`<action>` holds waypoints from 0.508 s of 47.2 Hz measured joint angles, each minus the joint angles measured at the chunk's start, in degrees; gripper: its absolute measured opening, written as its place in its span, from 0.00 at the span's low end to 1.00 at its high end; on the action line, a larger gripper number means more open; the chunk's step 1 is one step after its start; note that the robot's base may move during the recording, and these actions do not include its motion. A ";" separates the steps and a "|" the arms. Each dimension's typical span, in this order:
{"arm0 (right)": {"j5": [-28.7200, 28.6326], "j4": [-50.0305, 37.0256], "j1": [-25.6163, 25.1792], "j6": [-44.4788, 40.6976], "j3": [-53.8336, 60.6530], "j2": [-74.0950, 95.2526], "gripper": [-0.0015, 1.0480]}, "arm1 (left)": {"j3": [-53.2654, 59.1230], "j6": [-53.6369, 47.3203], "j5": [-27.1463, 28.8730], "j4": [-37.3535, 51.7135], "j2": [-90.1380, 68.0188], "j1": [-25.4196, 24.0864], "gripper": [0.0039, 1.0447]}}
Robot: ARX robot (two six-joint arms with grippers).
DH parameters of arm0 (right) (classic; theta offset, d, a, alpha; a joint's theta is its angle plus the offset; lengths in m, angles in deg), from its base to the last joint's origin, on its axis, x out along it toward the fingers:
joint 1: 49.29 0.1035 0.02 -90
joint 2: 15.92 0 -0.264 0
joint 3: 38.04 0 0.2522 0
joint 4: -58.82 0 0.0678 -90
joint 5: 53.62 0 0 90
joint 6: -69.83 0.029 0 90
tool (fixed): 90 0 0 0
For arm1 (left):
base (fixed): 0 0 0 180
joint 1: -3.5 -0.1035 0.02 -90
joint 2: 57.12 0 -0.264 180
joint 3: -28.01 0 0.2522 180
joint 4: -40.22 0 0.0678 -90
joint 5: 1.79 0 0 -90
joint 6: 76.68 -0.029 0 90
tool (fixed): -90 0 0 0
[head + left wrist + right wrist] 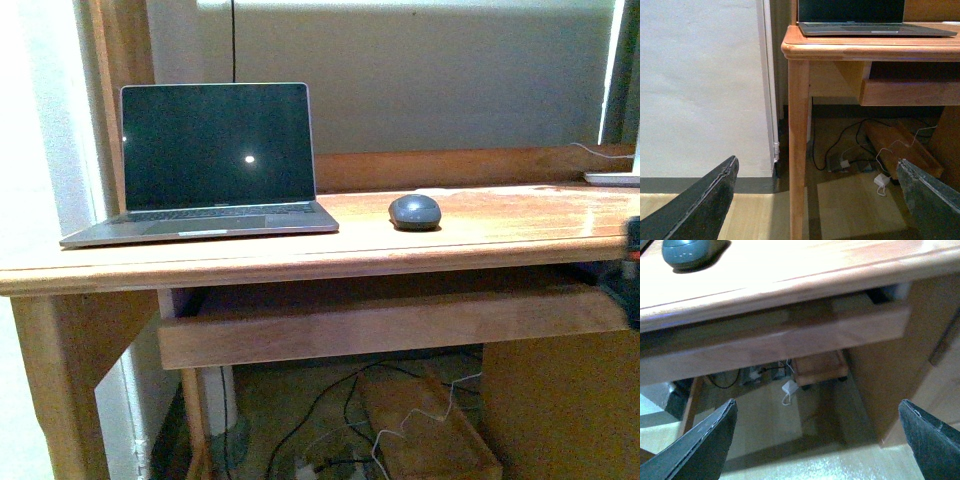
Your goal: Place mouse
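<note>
Wooden desk (500, 235) w/ glossy top against a pale wall. Mouse (414, 211) sits on the desk, right of the open laptop (205, 165), well apart from it. Cables & a wooden box (425, 425) on the floor underneath. Left gripper (815, 200) fingers spread wide, holding nothing, low by desk's left leg; right gripper (817, 437) also wide, empty, below the front edge.

Dim, soft indoor light. Glare on desk top (520, 215) at right; bright spot on laptop screen (249, 158). Right wrist view blurred.

Wooden desk (500, 235): laptop (205, 165), mouse (414, 212)
</note>
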 joint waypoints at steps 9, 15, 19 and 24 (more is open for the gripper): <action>-2.71 5.86 -5.90 2.71 13.20 -20.52 0.93 | 0.00 0.00 0.00 0.00 0.00 0.00 0.93; -2.47 14.75 -7.37 3.54 22.03 -39.50 0.93 | 0.00 0.00 -0.02 0.00 0.00 0.00 0.93; -6.93 18.58 -5.99 -0.85 27.69 -54.93 0.82 | 0.00 0.00 0.00 0.00 0.00 0.00 0.93; -7.87 19.28 -5.16 -6.19 32.11 -67.01 0.62 | 0.00 0.00 0.00 0.00 0.04 0.00 0.93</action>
